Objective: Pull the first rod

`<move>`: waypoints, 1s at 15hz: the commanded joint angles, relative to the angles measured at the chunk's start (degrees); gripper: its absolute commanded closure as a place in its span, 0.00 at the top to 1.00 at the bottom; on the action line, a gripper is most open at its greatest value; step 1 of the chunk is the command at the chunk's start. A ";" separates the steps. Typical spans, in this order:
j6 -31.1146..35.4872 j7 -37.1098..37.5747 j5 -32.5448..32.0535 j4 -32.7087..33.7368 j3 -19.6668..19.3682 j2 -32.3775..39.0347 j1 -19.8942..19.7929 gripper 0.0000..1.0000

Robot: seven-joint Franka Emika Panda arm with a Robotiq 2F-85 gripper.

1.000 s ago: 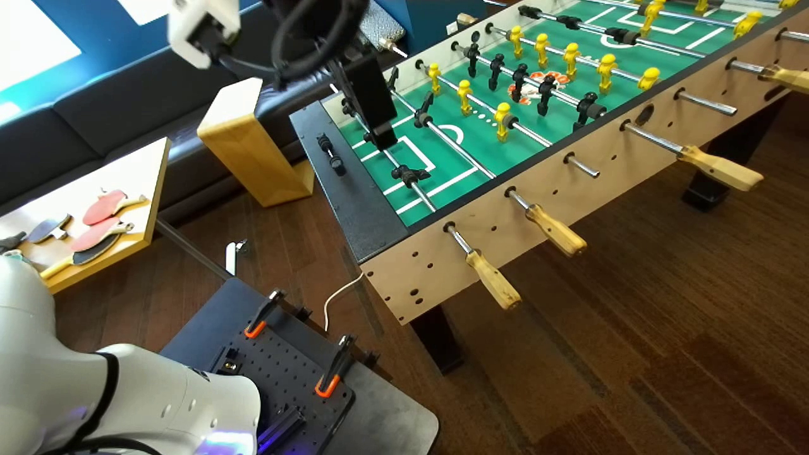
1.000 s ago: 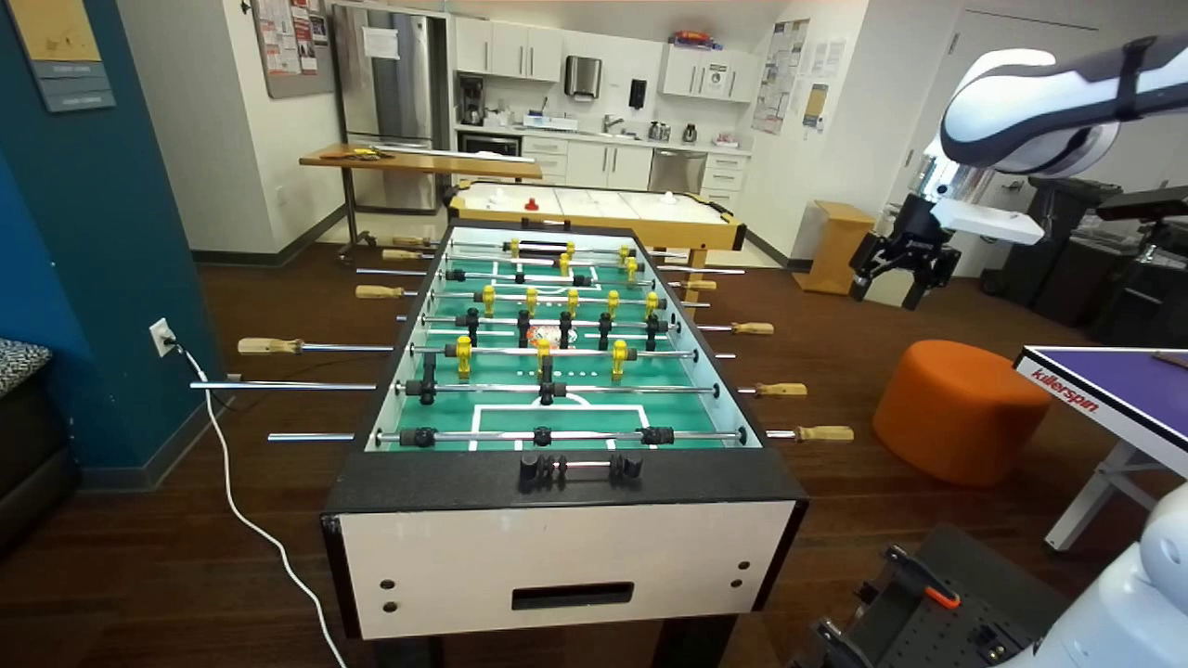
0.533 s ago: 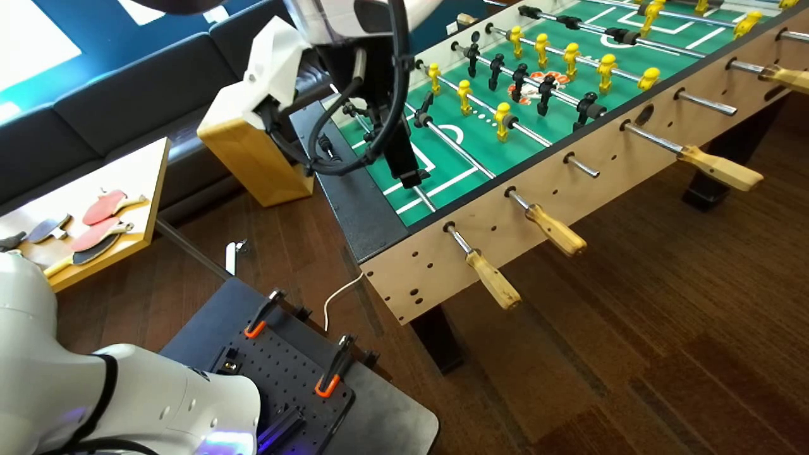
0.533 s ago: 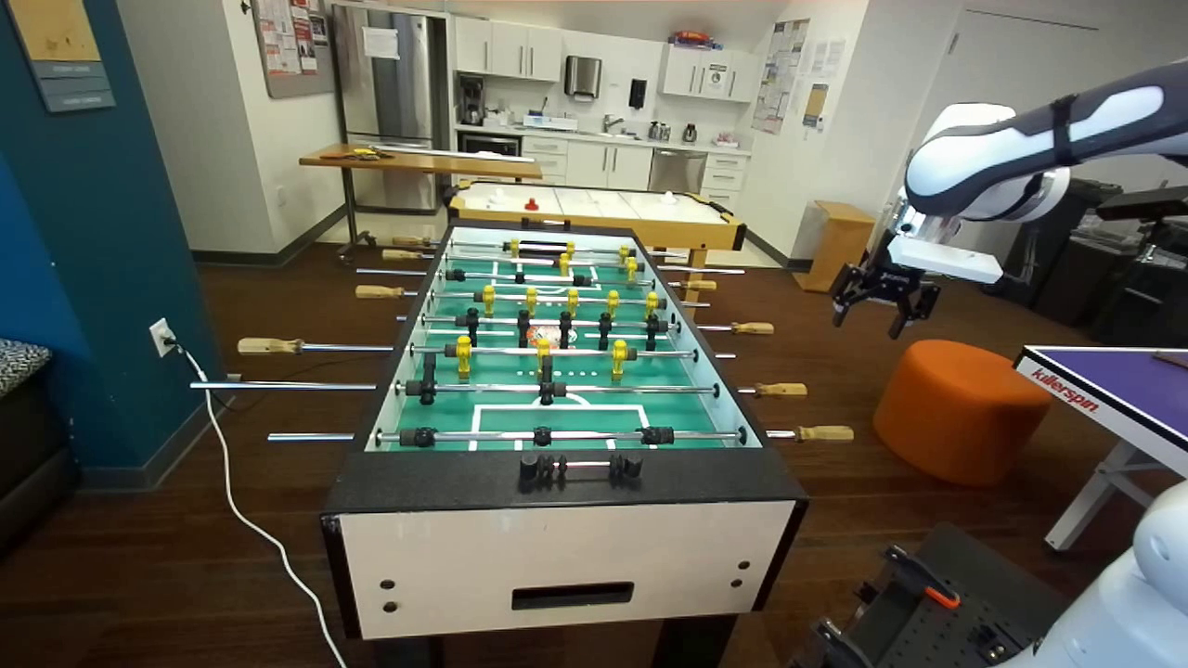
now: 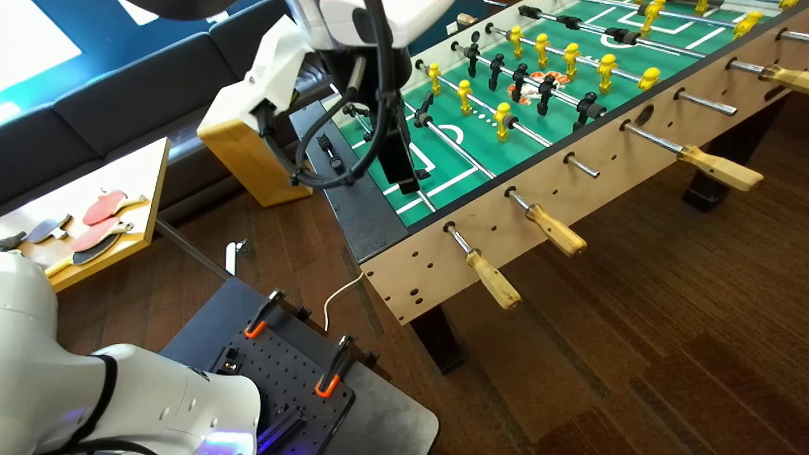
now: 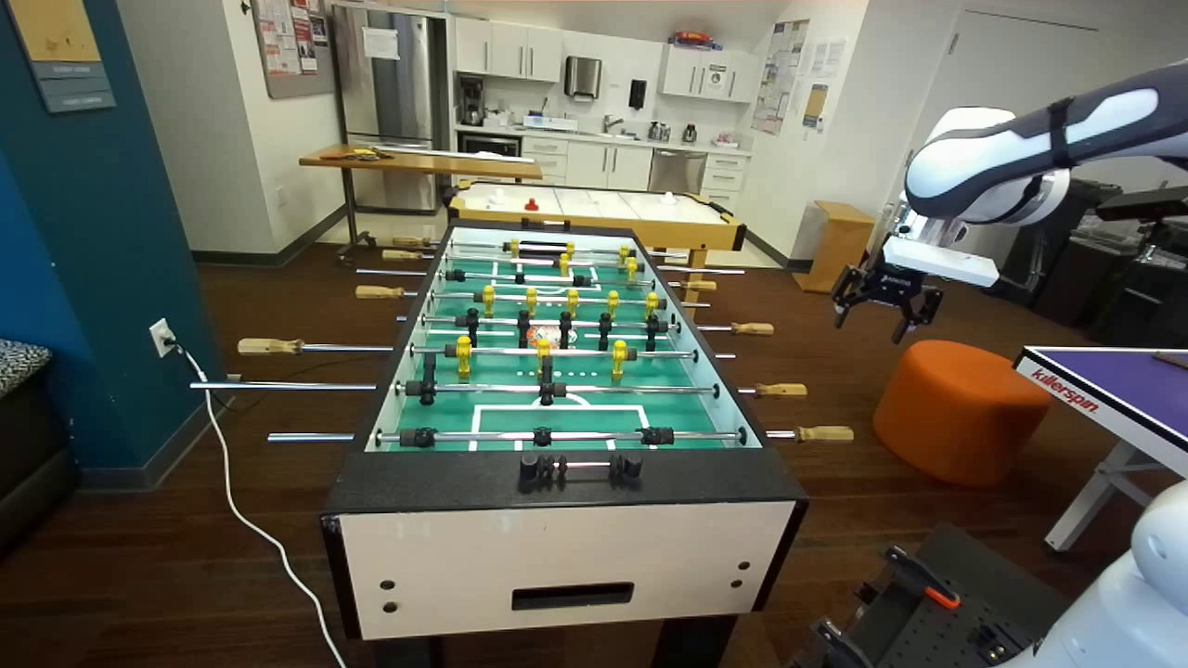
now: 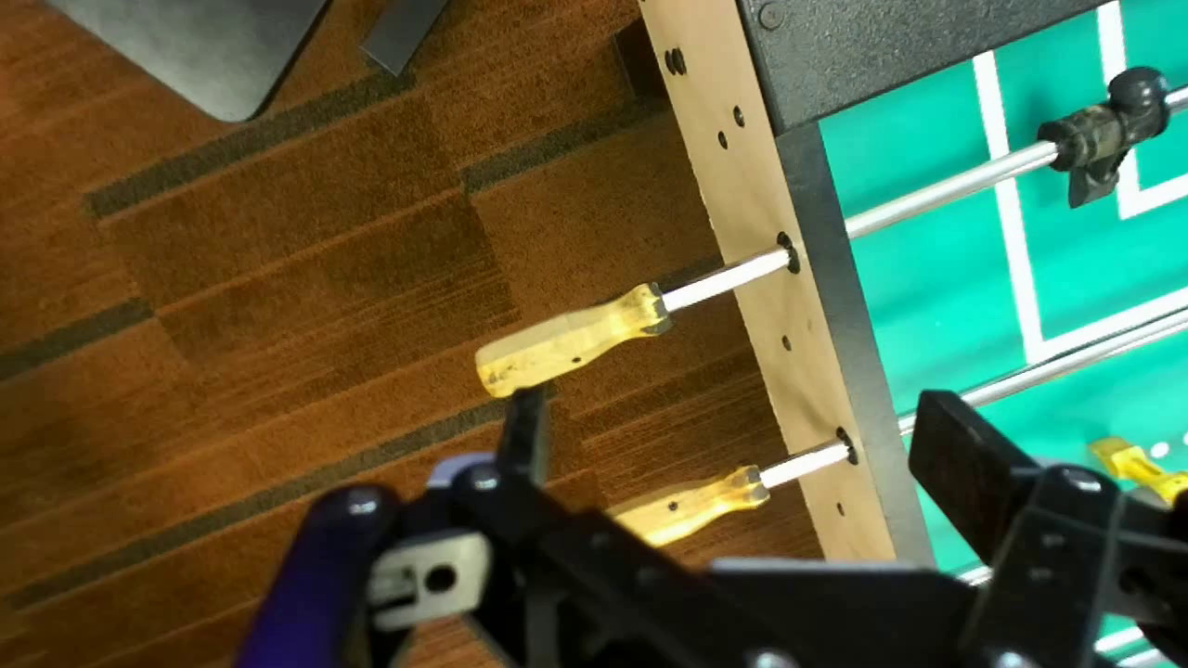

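With the pull apparently not yet begun, and reaching, gripping and drawing out all likely to come, the wrist view shows at left the wooden handle (image 7: 571, 339) of the first rod (image 7: 727, 280), below and clear of the spread, empty jaws, nearer the left one, then, rightward, the table's side panel (image 7: 803, 390) it enters.

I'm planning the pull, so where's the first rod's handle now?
In the wrist view, the first rod's handle is left of the table's tan side panel, above the second rod's handle.
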 commanded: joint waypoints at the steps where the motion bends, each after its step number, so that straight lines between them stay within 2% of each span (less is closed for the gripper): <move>1: 1.91 8.53 2.79 -0.83 0.64 2.37 -1.78 1.00; 4: 6.32 15.12 5.34 -2.82 0.35 4.53 -2.42 1.00; 10: 26.76 24.08 9.91 -9.32 -1.18 9.82 -3.03 1.00; 11: 22.08 21.63 8.06 -7.66 -1.16 9.13 -2.82 1.00; 13: 25.55 22.46 8.92 -8.77 -1.41 10.42 -2.82 1.00; 15: 25.74 23.05 8.98 -8.80 -1.45 10.57 -2.81 1.00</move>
